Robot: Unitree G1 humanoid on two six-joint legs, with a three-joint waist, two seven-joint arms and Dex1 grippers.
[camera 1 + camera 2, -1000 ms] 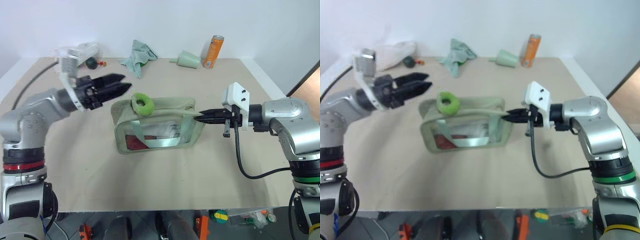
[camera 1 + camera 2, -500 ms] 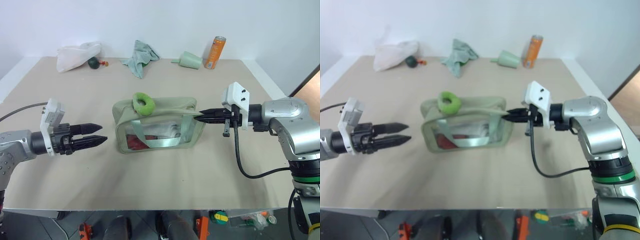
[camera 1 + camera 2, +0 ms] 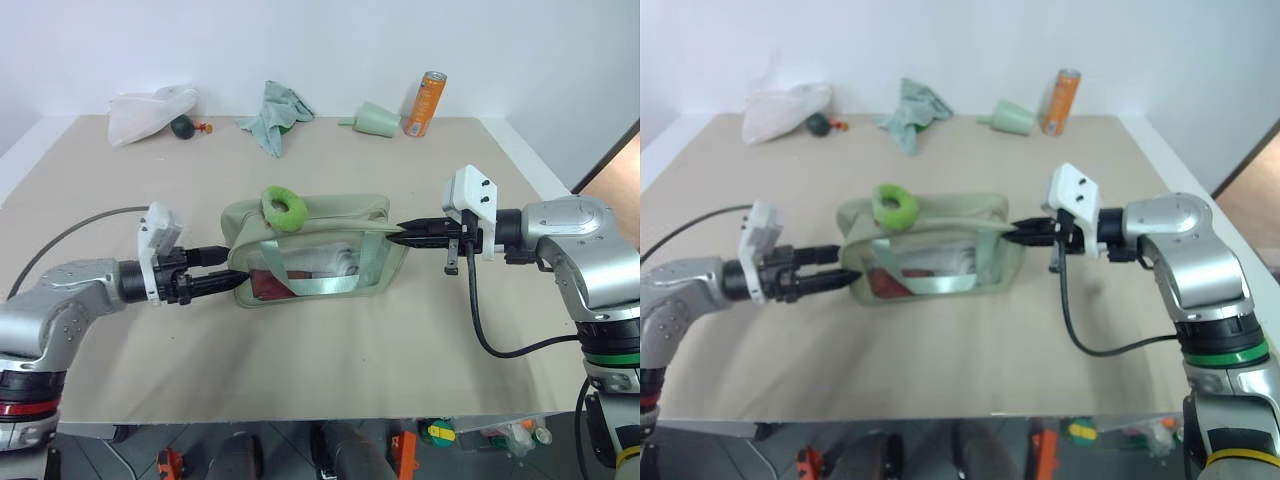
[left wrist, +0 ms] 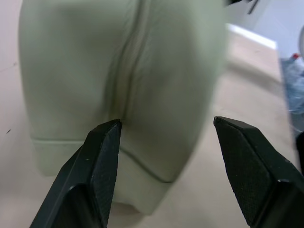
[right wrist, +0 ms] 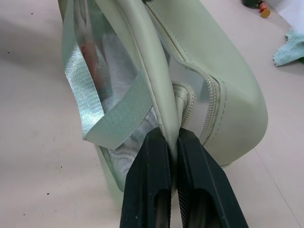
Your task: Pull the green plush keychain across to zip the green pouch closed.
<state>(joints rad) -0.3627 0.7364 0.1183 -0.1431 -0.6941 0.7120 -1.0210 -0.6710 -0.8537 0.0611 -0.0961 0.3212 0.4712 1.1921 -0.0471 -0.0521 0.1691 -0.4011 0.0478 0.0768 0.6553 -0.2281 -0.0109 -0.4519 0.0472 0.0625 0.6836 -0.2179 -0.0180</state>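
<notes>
The green pouch [image 3: 315, 250] stands upright in the middle of the table, with its clear front panel toward me. The green plush keychain [image 3: 285, 208] rests on its top near the left end. My left gripper [image 3: 232, 277] is low at the pouch's left end. In the left wrist view its fingers [image 4: 102, 156] stand open on either side of that end [image 4: 156, 71]. My right gripper [image 3: 402, 236] is at the right end, shut on the pouch's front rim, pinched between its fingertips [image 5: 154, 142].
Along the back edge stand an orange can [image 3: 425, 103], a pale green cone cup [image 3: 375, 119], a teal cloth [image 3: 277, 108], a white bag [image 3: 150, 103] and a small dark green ball [image 3: 182, 126]. Bare table lies in front of the pouch.
My left arm has come down from above the table and moved in to the pouch's left end, fingers still apart. The right gripper and the pouch have kept still.
</notes>
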